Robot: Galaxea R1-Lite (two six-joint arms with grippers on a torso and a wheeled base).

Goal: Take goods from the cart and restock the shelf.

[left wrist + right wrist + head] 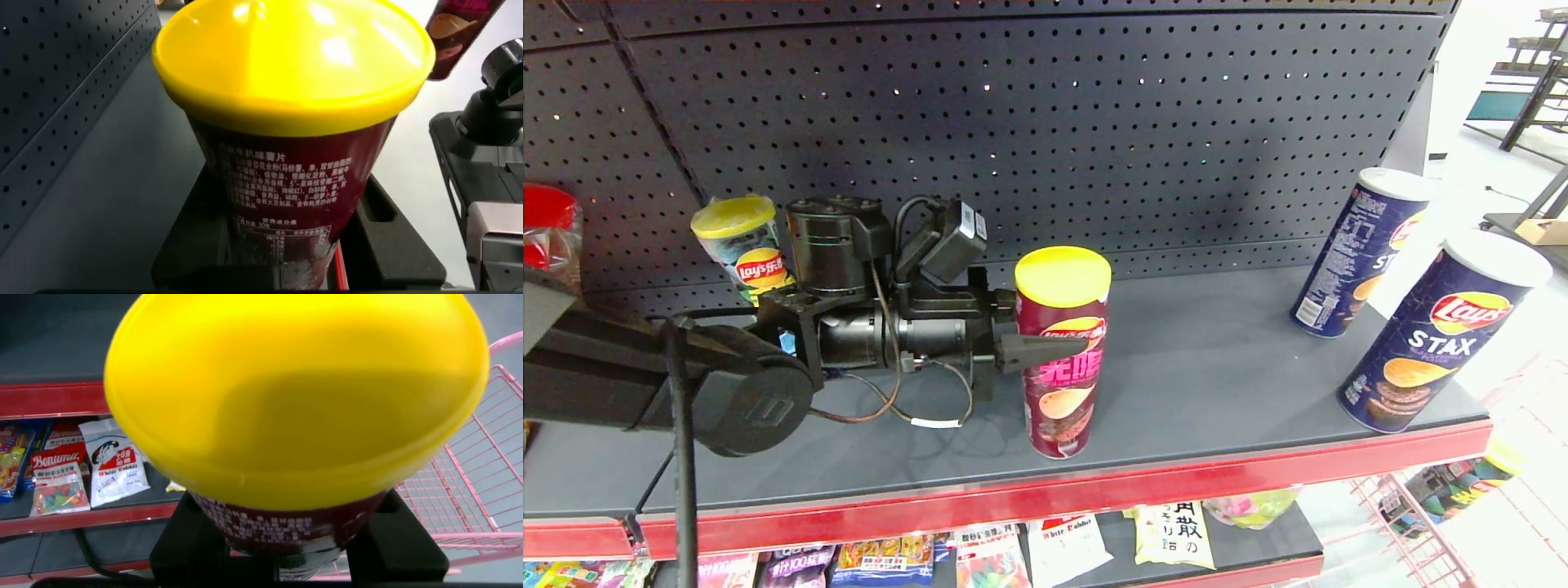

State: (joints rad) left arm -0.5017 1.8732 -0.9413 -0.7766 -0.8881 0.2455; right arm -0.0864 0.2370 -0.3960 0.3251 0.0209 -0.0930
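Lin: Dark pegboard (pixel 1045 122) backs a grey shelf (pixel 1217 384) with a red front edge. Bags of snacks lie on the board below it, and the pink wire cart (pixel 1421 531) shows at the lower right.

Sam: What is on the shelf so far?

Lin: Two blue cans (pixel 1360 253) stand at the right end. A yellow can (pixel 743 245) stands at the back left, behind the left arm. A red can (pixel 1062 392) with a yellow lid stands upright near the front, about mid-shelf.

Sam: Is that one let go?

Lin: No. The left gripper (pixel 1066 335) has its fingers closed on the can's sides about halfway up, one finger across the label. The base looks to be resting on the board.

Sam: And the other arm?

Lin: The right gripper (pixel 298 539) is clamped around a second red can (pixel 294 400), beside the cart and off the front of the lower shelf.

Sam: So which step is this?

Lin: Placing, I'd judge, with the next can already in hand. The left fingers need to open and draw straight back without tipping the can. Then the right arm can lift its can to the open space between the red can and the blue cans.
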